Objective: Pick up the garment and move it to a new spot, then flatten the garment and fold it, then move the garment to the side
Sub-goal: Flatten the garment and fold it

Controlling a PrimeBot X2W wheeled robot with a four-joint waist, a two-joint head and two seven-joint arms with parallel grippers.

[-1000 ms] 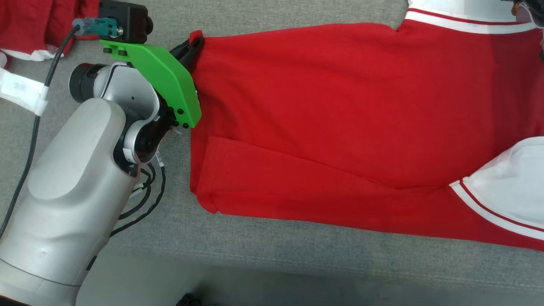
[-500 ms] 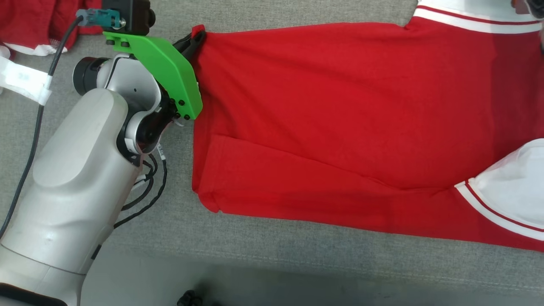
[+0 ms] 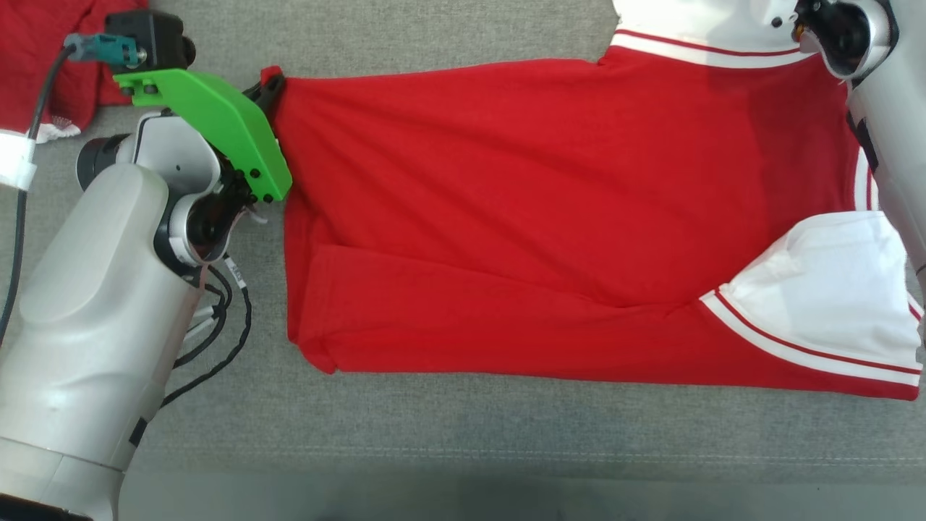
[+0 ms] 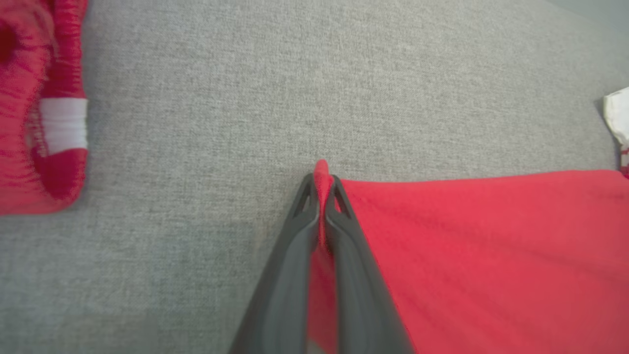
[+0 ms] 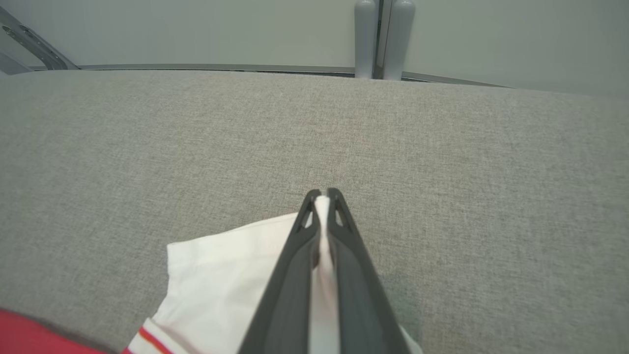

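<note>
Garment (image 3: 542, 202): red shirt with white sleeves and red-striped white trim, spread nearly flat across the grey fabric worktop (image 3: 448, 420). It runs from the left arm to the right arm in the head view. The near long edge is turned over onto the body as a folded band.
White sleeve (image 3: 817, 289): lies at the near right of the garment, flat on the red cloth.
Left forearm (image 3: 87, 325): pale grey casing at the lower left, resting over the worktop just beside the garment's left edge.
Right arm (image 3: 886, 130): pale casing at the upper right, over the garment's far right part.
Second cloth (image 3: 43, 58): red with a white band, bunched at the far left, apart from the garment.
Green bracket (image 3: 217, 130): mounted on the left wrist, carrying a black camera (image 3: 148, 36).
Left end effector (image 4: 322, 179): fingers pressed together, pinching the garment's far left red corner.
Right end effector (image 5: 324, 196): fingers pressed together, pinching a white edge of the garment.
</note>
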